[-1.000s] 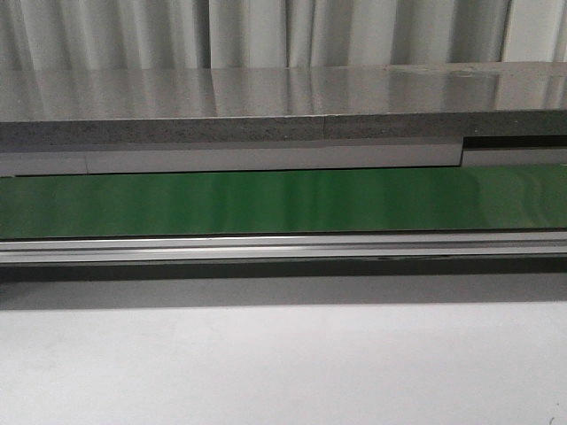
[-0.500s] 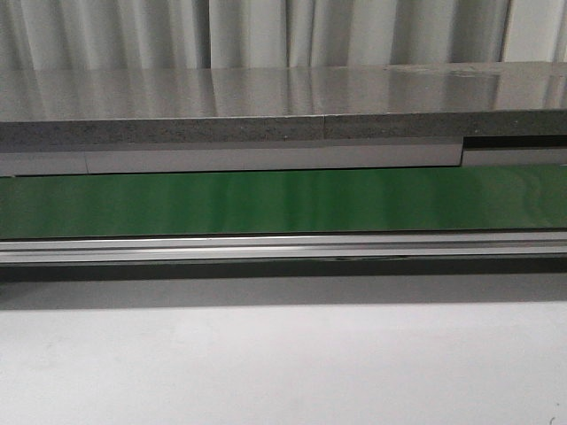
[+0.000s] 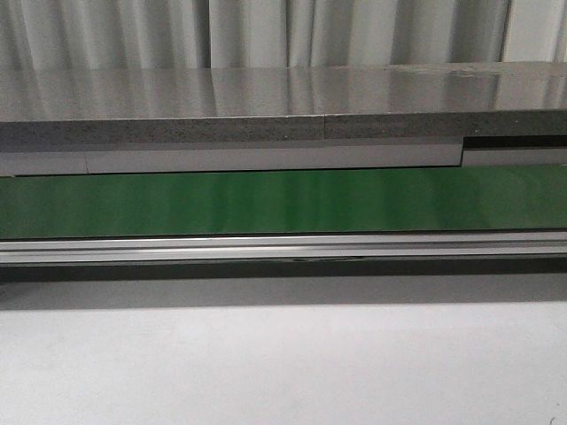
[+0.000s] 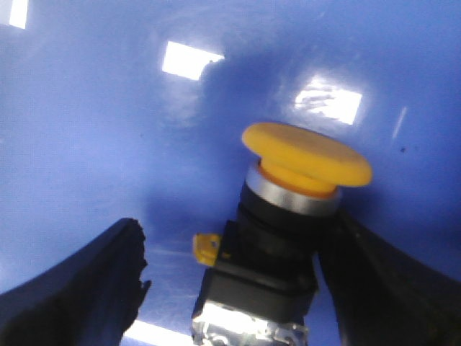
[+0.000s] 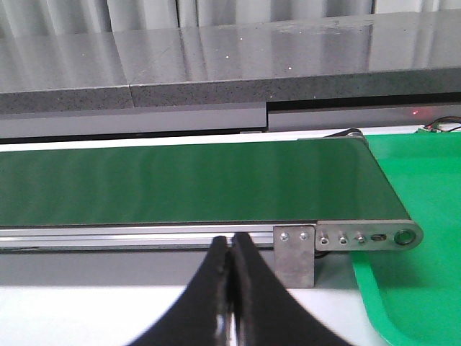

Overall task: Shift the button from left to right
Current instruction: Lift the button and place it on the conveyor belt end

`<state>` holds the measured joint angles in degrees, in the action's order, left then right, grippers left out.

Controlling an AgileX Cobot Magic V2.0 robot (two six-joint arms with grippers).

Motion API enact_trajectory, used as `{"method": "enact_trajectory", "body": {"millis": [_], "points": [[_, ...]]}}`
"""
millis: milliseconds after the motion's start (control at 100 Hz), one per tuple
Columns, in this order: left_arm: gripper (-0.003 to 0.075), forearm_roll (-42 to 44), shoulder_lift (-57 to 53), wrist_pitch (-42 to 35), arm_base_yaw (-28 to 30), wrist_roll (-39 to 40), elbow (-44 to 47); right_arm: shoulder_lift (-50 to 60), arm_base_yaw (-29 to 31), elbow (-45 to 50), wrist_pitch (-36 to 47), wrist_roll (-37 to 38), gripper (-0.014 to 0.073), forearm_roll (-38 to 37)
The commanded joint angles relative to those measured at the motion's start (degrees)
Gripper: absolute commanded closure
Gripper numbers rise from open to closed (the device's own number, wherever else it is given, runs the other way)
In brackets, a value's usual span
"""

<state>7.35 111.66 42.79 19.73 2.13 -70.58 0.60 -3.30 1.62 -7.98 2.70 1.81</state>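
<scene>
- My left gripper (image 4: 238, 288) hangs over a glossy blue surface (image 4: 86, 122), its two dark fingers (image 4: 79, 288) spread wide apart and closed on nothing.
- The push-button switch (image 4: 277, 238) sits between those fingers on the blue surface: the round yellow-orange mushroom cap (image 4: 306, 155) at the far end, a metal collar under it, then the black blocky body, with a small yellow tab on one side and shiny metal terminals at the near end. One finger looks close against the body; the other stands well off. I cannot see any edge of the blue surface, so I cannot say where on it the switch lies.
- My judgement on handling: it is rigid and light, with some weight in the body. The cap is smooth and domed, so pads would slide off it. The flat black sides of the body are the place to pinch, clear of the terminals and the tab, which could bend or snag.
- Across the middle, the front view shows only the green conveyor belt (image 3: 283, 202), its aluminium rail (image 3: 283, 248) and the white table (image 3: 283, 363); neither arm nor switch appears there.
- On the right, my right gripper (image 5: 232, 288) hovers with its fingers pressed together and empty, near the belt's end roller and beside a green tray (image 5: 418, 216).
</scene>
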Motion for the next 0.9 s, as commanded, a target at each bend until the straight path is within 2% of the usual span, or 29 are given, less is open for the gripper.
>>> {"method": "enact_trajectory", "body": {"millis": [0,190,380,480,890], "points": [[0.0227,-0.5,-1.8,-1.4,0.2,0.0,-1.3,1.1,0.1,-0.9,4.8,-0.1,0.066,-0.3],[0.0246,-0.9,-0.9,-1.9,0.2,0.0,-1.3,1.1,0.1,-0.9,4.8,-0.1,0.066,-0.3],[0.0472,-0.9,-0.9,-2.0,0.2,0.0,-1.3,1.1,0.1,-0.9,4.8,-0.1,0.066,-0.3],[0.0534,-0.9,-1.1,-2.0,0.2,0.0,-1.3,1.1,0.1,-0.9,4.8,-0.1,0.066,-0.3],[0.0552,-4.3,-12.0,-3.6,-0.4,0.0,-1.3,1.1,0.1,-0.9,4.8,-0.1,0.066,-0.3]]}}
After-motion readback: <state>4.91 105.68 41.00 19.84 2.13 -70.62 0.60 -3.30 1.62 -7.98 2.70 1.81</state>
